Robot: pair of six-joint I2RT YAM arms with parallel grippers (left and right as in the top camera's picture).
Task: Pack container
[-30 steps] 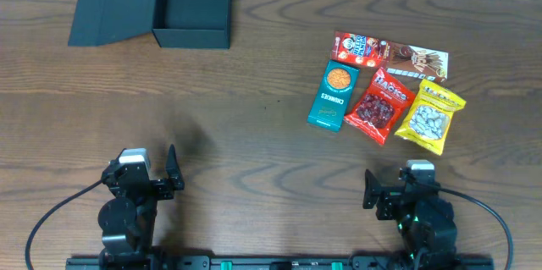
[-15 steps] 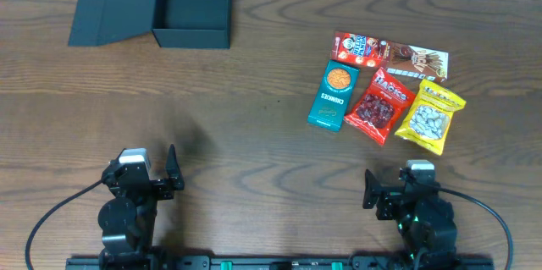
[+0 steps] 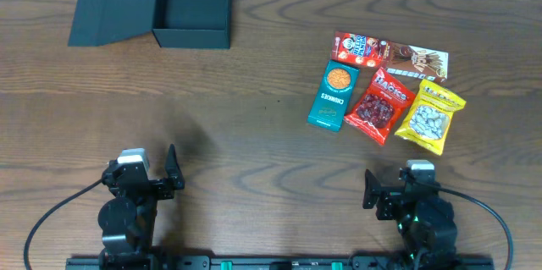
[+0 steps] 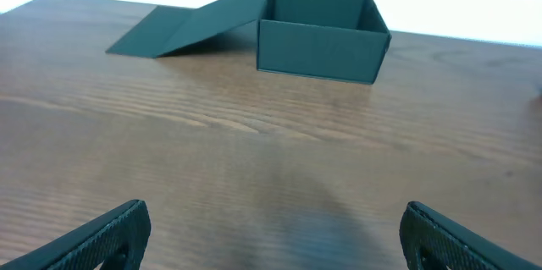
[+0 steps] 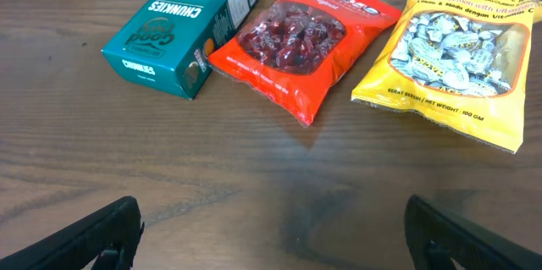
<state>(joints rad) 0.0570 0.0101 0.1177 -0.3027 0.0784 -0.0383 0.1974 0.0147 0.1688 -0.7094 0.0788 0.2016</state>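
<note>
The container (image 3: pixel 193 8) is a matte black square box at the far left of the table, its flap lid (image 3: pixel 114 6) open flat to its left. It also shows in the left wrist view (image 4: pixel 318 31), empty. My left gripper (image 4: pixel 271 234) is open and empty near the front edge, well short of the box. My right gripper (image 5: pixel 273 229) is open and empty, in front of the snacks: a teal cookie box (image 5: pixel 182 26), a red packet (image 5: pixel 301 37) and a yellow packet (image 5: pixel 453 58). A red-brown wafer pack (image 3: pixel 388 52) lies behind them.
The snacks lie grouped at the right middle of the wooden table (image 3: pixel 254 118). Both arm bases (image 3: pixel 127 211) (image 3: pixel 419 211) sit at the front edge.
</note>
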